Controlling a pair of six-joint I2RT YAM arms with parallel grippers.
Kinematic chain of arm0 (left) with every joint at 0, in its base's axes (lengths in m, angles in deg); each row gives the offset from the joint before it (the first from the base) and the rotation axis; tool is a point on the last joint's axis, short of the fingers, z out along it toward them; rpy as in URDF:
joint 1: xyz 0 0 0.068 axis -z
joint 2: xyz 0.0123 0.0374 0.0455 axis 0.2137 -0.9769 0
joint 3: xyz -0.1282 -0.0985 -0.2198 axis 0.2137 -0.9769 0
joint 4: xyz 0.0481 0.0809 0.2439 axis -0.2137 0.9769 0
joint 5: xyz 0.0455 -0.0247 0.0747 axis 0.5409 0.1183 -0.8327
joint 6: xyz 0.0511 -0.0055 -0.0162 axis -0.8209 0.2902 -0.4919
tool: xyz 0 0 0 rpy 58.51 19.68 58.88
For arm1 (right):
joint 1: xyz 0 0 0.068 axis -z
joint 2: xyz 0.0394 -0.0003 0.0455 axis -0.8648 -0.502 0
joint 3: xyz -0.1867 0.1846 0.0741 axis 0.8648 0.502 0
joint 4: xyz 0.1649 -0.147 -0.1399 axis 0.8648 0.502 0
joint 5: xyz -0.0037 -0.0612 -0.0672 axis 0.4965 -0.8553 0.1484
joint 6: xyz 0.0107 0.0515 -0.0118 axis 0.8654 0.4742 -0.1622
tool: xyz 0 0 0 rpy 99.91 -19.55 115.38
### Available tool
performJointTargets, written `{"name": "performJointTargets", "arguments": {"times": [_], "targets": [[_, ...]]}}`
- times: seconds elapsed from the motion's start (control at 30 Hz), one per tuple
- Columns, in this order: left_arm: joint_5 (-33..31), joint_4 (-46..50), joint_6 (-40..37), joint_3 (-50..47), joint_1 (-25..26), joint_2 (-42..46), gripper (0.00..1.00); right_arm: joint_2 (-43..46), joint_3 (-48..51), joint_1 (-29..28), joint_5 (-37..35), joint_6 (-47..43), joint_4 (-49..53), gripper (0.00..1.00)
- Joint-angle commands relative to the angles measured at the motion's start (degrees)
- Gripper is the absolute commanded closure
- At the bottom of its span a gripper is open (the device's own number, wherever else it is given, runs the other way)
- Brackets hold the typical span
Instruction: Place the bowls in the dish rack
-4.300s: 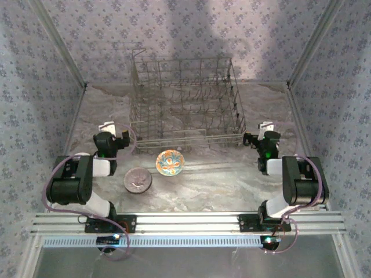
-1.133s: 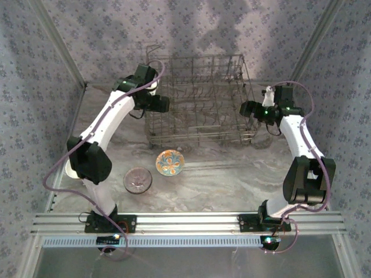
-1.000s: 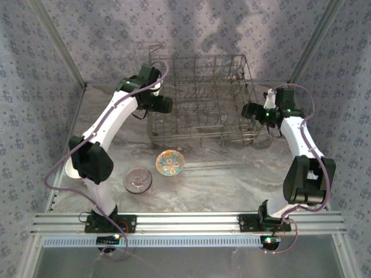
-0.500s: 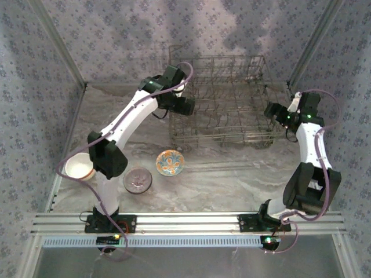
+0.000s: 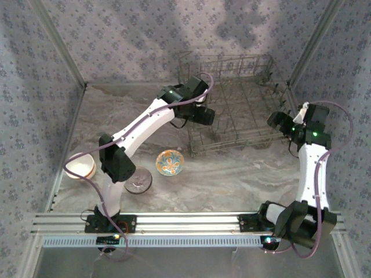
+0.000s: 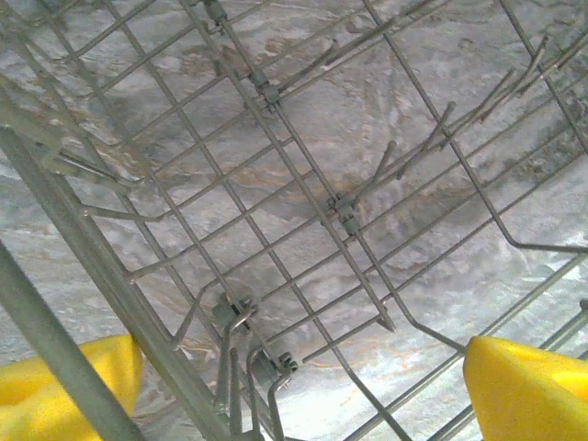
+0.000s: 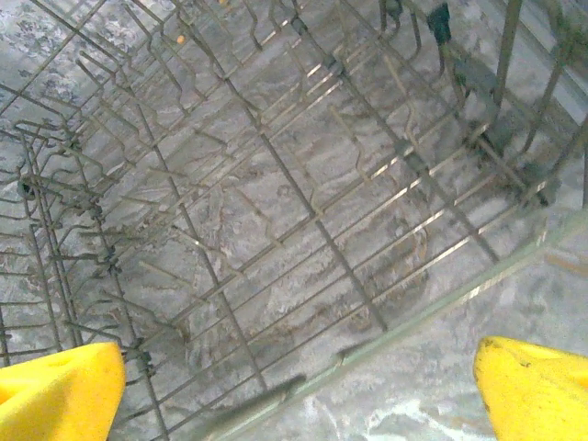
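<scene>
The dish rack, a grey wire basket, stands at the back right of the table with no bowl in it. My left gripper is at its left wall, jaws wide open astride the wall wires. My right gripper is at the rack's right wall, also open, with the rim wire running between its yellow fingertips. Three bowls sit on the table at the front left: a white bowl, a grey-speckled bowl and a colourful patterned bowl.
Patterned walls enclose the marbled table at the left, back and right. The rack's right side stands close to the right wall post. An aluminium rail with both arm bases runs along the near edge.
The rack has slid right and turned a little, with both grippers moving along at its sides. The left arm has stretched out, uncovering the white bowl.
</scene>
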Motion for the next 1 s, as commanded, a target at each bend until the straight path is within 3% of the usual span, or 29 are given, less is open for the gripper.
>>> {"name": "performJointTargets", "arguments": {"times": [0.0, 0.23, 0.57, 0.7, 0.97], "targets": [[2.19, -0.73, 2.55, 0.34, 1.84, 1.91, 0.09, 2.09, 3.17, 0.43, 2.44, 1.97, 4.09, 0.01], [-3.26, -1.29, 0.73, -1.29, 2.52, 5.58, 0.01, 4.90, 5.48, -0.04, 6.31, 4.25, 6.01, 0.01], [-3.41, -2.42, -4.58, 2.99, -2.29, 4.83, 0.01, 10.18, 2.82, -10.52, 0.74, 13.42, 13.00, 0.09], [-2.43, -3.28, -5.61, 3.38, -5.21, 4.65, 0.01, 8.83, 1.10, -16.38, -6.00, 17.39, 12.98, 0.09], [-0.79, -3.87, -8.12, 7.51, -10.23, 1.68, 0.02, -0.34, -4.99, -22.38, -9.81, 20.49, 12.85, 0.12]]}}
